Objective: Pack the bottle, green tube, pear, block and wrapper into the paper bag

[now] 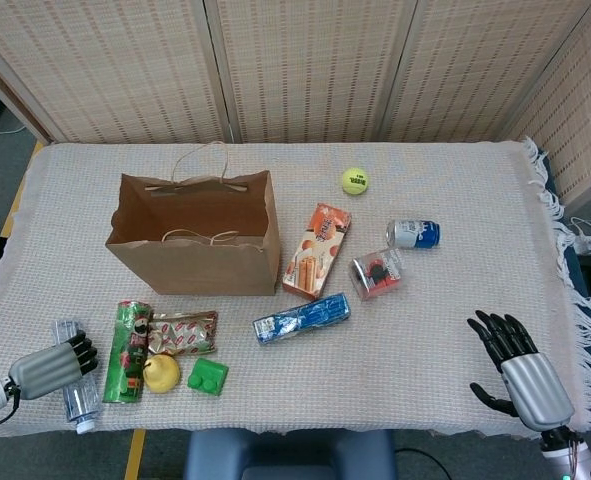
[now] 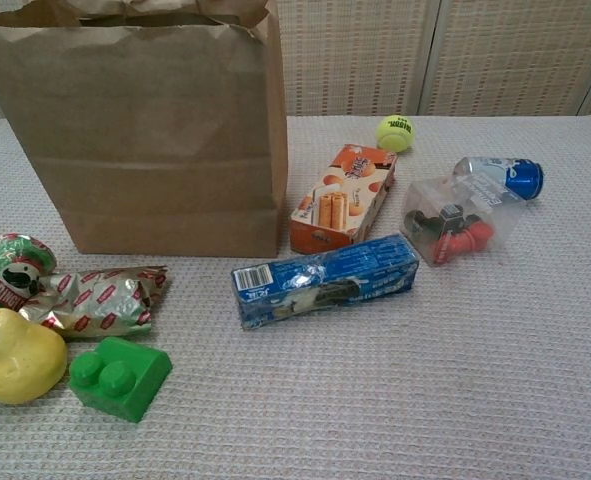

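While unseen from chest view, left hand (image 1: 47,368) grips bottle (image 1: 73,375).

Bottle (image 1: 73,373) middle hidden under left hand (image 1: 50,366)

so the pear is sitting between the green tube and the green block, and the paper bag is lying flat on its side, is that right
Not quite. The pear does sit between the green tube and the green block, but the paper bag stands upright with its mouth open upward, as the head view shows.
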Controlling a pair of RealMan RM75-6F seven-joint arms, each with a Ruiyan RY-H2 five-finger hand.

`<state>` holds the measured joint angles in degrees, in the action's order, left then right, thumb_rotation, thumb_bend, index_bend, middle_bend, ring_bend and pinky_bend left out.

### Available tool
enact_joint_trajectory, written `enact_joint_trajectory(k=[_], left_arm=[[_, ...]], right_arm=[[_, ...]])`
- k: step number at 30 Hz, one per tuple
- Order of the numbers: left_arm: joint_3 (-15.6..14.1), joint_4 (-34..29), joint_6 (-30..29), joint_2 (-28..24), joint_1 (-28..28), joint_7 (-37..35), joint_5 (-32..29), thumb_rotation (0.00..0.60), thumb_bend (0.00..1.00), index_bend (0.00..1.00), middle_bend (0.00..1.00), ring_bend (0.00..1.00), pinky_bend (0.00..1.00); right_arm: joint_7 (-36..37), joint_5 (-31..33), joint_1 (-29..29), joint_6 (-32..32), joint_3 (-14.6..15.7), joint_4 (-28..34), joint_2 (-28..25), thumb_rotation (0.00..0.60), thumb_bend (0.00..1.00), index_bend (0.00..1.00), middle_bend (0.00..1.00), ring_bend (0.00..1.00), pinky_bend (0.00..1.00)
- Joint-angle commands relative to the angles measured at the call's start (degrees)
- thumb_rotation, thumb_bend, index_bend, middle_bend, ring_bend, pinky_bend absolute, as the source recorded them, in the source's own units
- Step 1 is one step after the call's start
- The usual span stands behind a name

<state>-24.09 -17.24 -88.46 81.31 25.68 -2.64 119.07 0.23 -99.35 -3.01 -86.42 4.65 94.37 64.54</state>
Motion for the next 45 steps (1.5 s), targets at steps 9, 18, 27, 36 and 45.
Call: enact_joint_trajectory(k=[9, 18, 27, 36, 45], left_arm=[[26.7, -21.3, -5.0, 0.0, -3.7, -15.0, -30.1, 0.600, 0.69, 0.64, 0.67, 0.63, 0.75], [52.9, -80.2, 6.4, -13.4, -5.3, -23.2, -65.0, 0.600, 0.68, 0.63, 0.66, 0.62, 0.71], [63.8, -95.8, 9.9, -20.3, -1.9, -18.8, -75.5, 0.600, 0.68, 0.64, 0.66, 0.61, 0.71], [64.3, -99.2, 10.0, -17.4, 5.0, -11.6, -75.3, 0.600, 0.68, 0.64, 0.66, 0.61, 0.71], [58.1, -95.6, 9.7, -9.5, 11.8, -2.2, -72.0, 0.600, 0.67, 0.63, 0.63, 0.58, 0.69]], right_arm=[[0.8, -0.1, 0.0, -0.1, 0.1, 0.0, -0.2, 0.600, 0.13, 0.00, 0.00, 0.00, 0.03], [1.1, -0.3, 0.0, 0.1, 0.2, 0.1, -0.3, 0.600, 0.13, 0.00, 0.00, 0.00, 0.03], [1.4, -0.1, -0.2, 0.6, 0.3, 0.2, -0.5, 0.600, 0.13, 0.00, 0.00, 0.00, 0.03], [1.8, 0.1, -0.4, 0.9, 0.2, 0.3, -0.8, 0.600, 0.13, 0.00, 0.00, 0.00, 0.03], [2.3, 0.0, -0.6, 1.4, 0.4, 0.9, -0.9, 0.600, 0.13, 0.00, 0.00, 0.00, 0.03]])
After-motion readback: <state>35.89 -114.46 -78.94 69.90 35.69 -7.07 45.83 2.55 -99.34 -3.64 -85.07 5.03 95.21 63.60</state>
